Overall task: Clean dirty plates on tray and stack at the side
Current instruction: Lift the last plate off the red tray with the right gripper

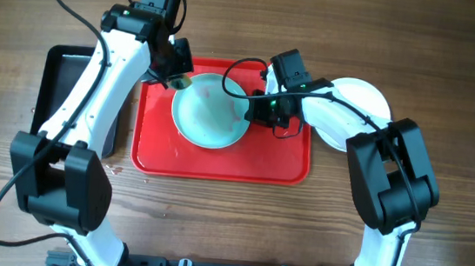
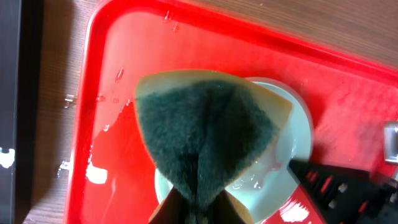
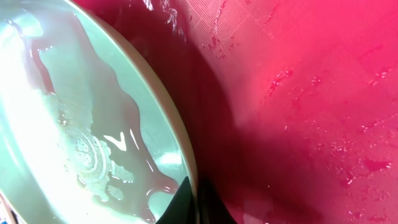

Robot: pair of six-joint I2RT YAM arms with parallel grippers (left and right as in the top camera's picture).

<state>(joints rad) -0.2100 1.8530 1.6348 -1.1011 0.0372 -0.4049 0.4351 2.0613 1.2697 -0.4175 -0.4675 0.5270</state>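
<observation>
A pale mint plate (image 1: 209,113) lies on the red tray (image 1: 217,162), tilted up at its right edge. My right gripper (image 1: 257,109) is shut on that plate's right rim; the right wrist view shows the rim (image 3: 171,134) between the fingers (image 3: 196,205), with wet foam and pinkish streaks inside. My left gripper (image 1: 175,79) is shut on a dark green sponge with a yellow back (image 2: 205,134), held at the plate's upper-left edge (image 2: 298,134). Another clean plate (image 1: 358,101) lies on the table right of the tray, partly under my right arm.
A smaller black tray (image 1: 62,90) stands left of the red tray, partly under my left arm. Water drops lie on the red tray's surface (image 2: 106,127) and on the table near its front left corner (image 1: 114,169).
</observation>
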